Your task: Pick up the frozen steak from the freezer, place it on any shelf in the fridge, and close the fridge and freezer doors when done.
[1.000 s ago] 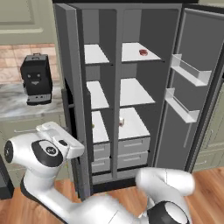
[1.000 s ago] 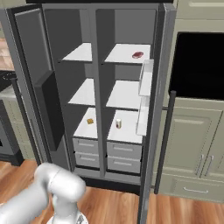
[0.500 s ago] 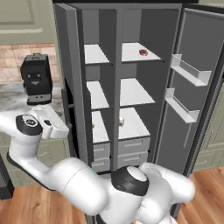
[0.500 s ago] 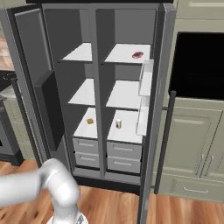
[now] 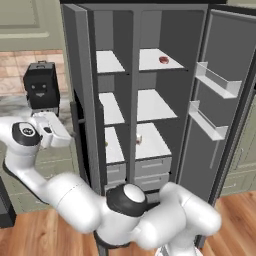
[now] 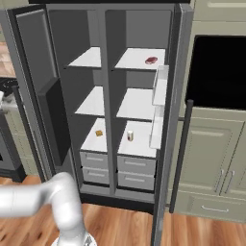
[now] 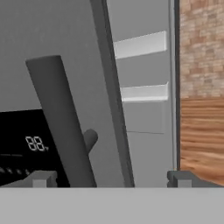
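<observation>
The tall dark-grey side-by-side appliance point(image 6: 115, 96) stands with both doors swung wide: the narrower freezer compartment point(image 6: 89, 96) beside the wider fridge compartment point(image 6: 139, 96), each fitted with flat white matte shelves over grey drawers. The left freezer door point(image 5: 82, 95), smooth grey with a black dispenser panel point(image 7: 22, 148) and a long round bar handle point(image 7: 61, 122), is what the hand view faces at close range; the right fridge door point(image 5: 225, 100) carries pale, box-shaped inner bins. The white arm is folded far out to the left, and its two-finger gripper point(image 7: 109, 178) stands spread wide with nothing between the fingertips, the bar handle rising between them. The frozen steak point(image 6: 151, 60) — a small flat dark-red oval slab — already lies on the topmost white shelf point(image 6: 134, 60) of the fridge compartment, so the remaining work appears to be closing the doors. Risk lies there: the handle is slick and round, and an off-centre push could slip off it — or the bulky elbow, sitting just before the open cabinet, could foul a swinging door.
</observation>
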Available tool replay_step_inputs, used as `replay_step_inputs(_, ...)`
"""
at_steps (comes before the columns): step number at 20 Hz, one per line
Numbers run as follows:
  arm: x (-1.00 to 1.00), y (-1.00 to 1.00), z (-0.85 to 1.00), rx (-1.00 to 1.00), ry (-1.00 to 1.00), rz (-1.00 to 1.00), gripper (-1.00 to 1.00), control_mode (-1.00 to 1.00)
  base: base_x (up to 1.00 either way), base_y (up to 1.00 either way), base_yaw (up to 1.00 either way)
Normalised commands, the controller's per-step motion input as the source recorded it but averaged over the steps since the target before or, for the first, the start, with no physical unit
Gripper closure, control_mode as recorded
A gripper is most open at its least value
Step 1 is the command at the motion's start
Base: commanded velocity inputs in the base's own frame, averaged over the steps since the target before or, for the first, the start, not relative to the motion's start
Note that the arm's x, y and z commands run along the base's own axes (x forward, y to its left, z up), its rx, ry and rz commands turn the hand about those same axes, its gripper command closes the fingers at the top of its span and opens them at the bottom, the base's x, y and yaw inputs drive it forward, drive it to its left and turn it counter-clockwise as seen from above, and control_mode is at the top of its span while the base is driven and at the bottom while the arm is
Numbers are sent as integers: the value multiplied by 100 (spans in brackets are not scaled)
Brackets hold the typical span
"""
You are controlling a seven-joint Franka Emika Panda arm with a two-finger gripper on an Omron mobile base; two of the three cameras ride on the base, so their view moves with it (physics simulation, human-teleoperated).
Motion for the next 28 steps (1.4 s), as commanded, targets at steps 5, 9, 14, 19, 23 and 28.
replay_step_inputs(5, 68, 9, 0, -6, -1, 8, -100, -100, 0, 0, 0)
replay_step_inputs(9, 35, 0, 0, -6, 0, 13, -100, -100, 0, 0, 0)
replay_step_inputs(14, 1, -30, 0, -6, 0, 11, -100, -100, 0, 0, 0)
replay_step_inputs(19, 0, -86, 0, -6, 0, 11, -100, -100, 0, 0, 0)
replay_step_inputs(23, 0, -99, 0, -4, 0, 9, -100, -100, 0, 0, 0)
replay_step_inputs(28, 0, -100, 0, -2, 0, 6, -100, -100, 0, 0, 0)
